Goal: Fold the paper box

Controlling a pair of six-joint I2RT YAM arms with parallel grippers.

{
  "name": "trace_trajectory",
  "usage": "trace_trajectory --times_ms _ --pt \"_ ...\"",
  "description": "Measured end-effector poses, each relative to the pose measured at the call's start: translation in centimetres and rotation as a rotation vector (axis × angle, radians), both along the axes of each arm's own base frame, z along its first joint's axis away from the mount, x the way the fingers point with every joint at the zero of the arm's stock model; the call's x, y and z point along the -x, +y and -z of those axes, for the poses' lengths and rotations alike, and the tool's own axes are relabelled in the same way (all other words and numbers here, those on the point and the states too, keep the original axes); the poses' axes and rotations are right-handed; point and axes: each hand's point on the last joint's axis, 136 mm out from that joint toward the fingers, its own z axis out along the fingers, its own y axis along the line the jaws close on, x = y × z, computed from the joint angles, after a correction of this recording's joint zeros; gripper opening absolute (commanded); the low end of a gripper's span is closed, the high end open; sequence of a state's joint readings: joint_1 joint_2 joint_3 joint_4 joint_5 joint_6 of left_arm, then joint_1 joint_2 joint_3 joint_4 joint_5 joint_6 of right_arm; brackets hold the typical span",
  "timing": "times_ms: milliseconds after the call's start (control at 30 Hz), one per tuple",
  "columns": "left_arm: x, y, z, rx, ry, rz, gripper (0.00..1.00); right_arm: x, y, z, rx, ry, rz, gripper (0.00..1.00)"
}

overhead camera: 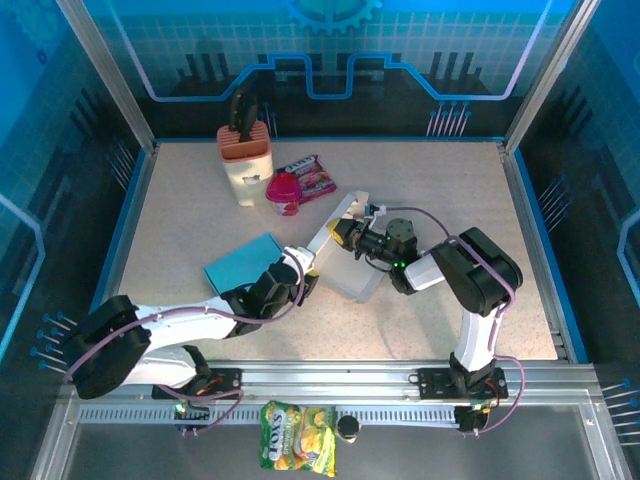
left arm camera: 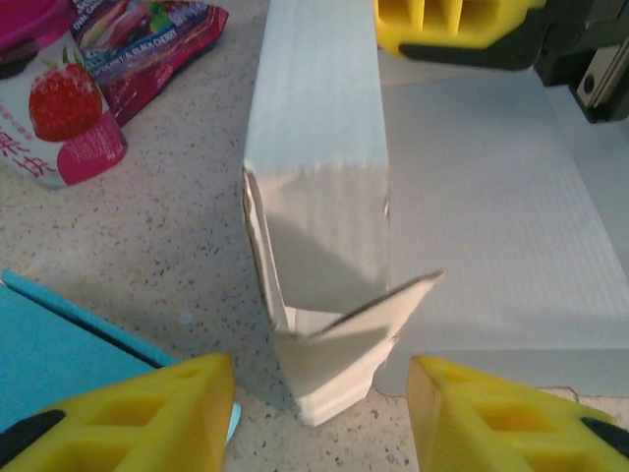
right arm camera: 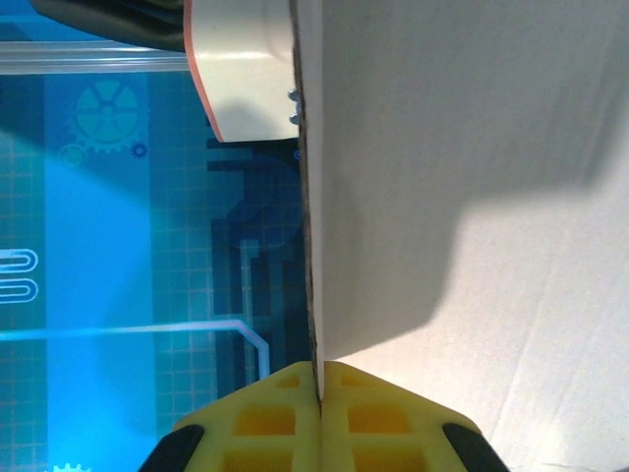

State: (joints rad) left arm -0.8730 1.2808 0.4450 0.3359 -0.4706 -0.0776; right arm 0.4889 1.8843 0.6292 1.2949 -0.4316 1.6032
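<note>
The white paper box point(overhead camera: 345, 262) lies half-folded at the middle of the table. Its base panel point(left arm camera: 491, 216) is flat and one long side wall point(left arm camera: 319, 147) stands upright. A corner flap point(left arm camera: 344, 339) at the wall's near end is bent inward. My left gripper point(left arm camera: 319, 418) is open, its yellow fingers point(left arm camera: 147, 413) on either side of that flap and apart from it. My right gripper point(right arm camera: 318, 393) is shut on the edge of a white box panel point(right arm camera: 472, 197). It grips the long side wall near its middle, and its yellow fingers point(left arm camera: 452, 25) pinch the wall's top.
A teal notebook point(overhead camera: 243, 262) lies just left of my left gripper. A pink strawberry cup point(overhead camera: 284, 192), a snack packet point(overhead camera: 310, 175) and a beige holder point(overhead camera: 245, 150) stand at the back left. A yellow snack bag point(overhead camera: 298, 450) lies below the table's front rail.
</note>
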Motion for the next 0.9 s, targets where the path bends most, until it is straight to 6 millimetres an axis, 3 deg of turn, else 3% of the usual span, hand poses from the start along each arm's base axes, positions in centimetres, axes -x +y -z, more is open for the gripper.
trace_trajectory --times_ms 200,433,667,900 --pt "0.3 0.4 0.8 -0.012 0.015 -0.002 0.40 0.1 -0.1 -0.1 -0.011 -0.002 0.001 0.00" --pt "-0.8 1.5 0.9 0.011 0.035 -0.020 0.34 0.1 -0.2 -0.1 -0.016 0.001 -0.001 0.00" --pt "-0.5 0.4 1.5 0.028 0.064 0.055 0.30 0.1 -0.2 -0.1 -0.017 0.002 -0.001 0.00" --pt "-0.7 -0.3 2.1 0.034 0.080 0.071 0.20 0.1 -0.2 -0.1 -0.018 0.004 0.000 0.00"
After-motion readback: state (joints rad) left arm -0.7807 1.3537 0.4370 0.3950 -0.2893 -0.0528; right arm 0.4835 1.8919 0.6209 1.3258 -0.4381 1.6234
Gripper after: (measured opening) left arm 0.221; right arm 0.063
